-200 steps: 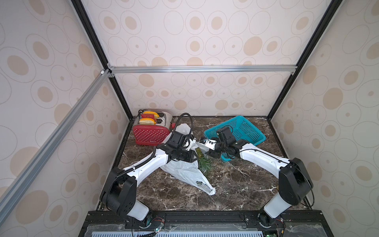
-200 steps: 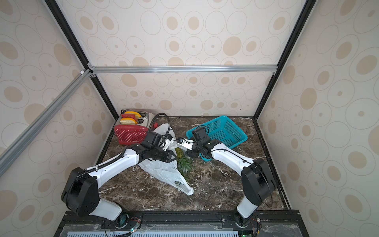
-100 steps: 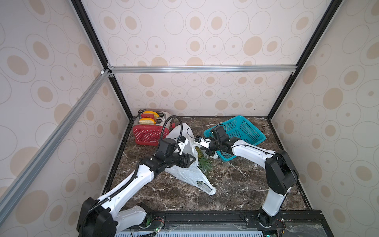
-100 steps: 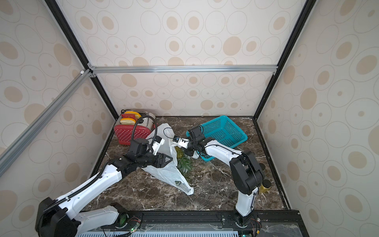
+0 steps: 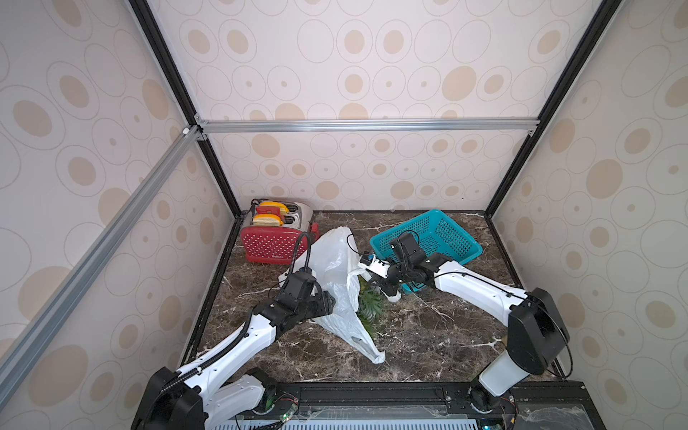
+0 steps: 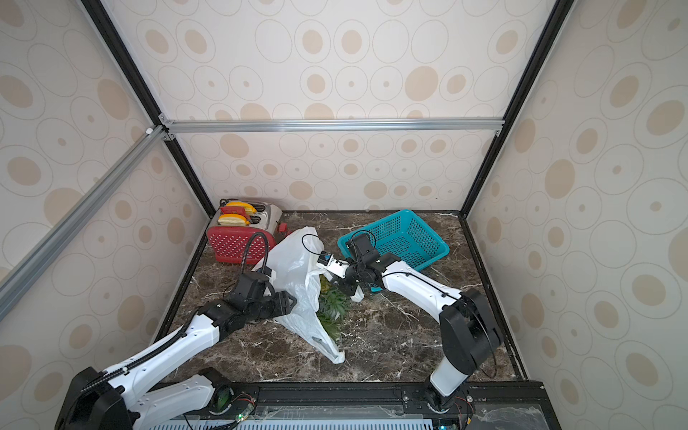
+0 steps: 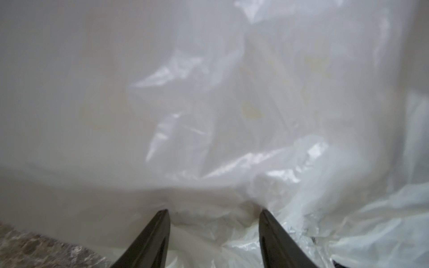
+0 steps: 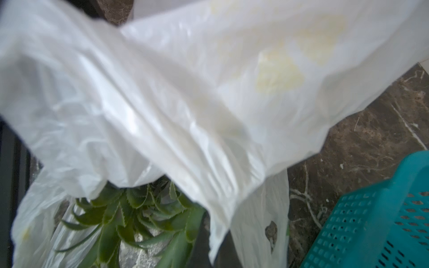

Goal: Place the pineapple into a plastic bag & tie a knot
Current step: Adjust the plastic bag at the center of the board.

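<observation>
Plastic bag [image 5: 331, 260]: lay crumpled on the counter [image 5: 428, 335] just beside the teal basket [image 5: 461, 232], its upper film lifted and its narrow end trailing away from the basket.
Pineapple [image 8: 130, 215]: green crown stuck out from under the bag's edge, near the basket; the fruit itself was hidden.
Left claw [image 7: 213, 215]: open, fingers spread against the bag's film, on the bag's side far from the basket.
Right claw [image 5: 387, 288]: closed on the bag's edge, just beside the basket.
</observation>
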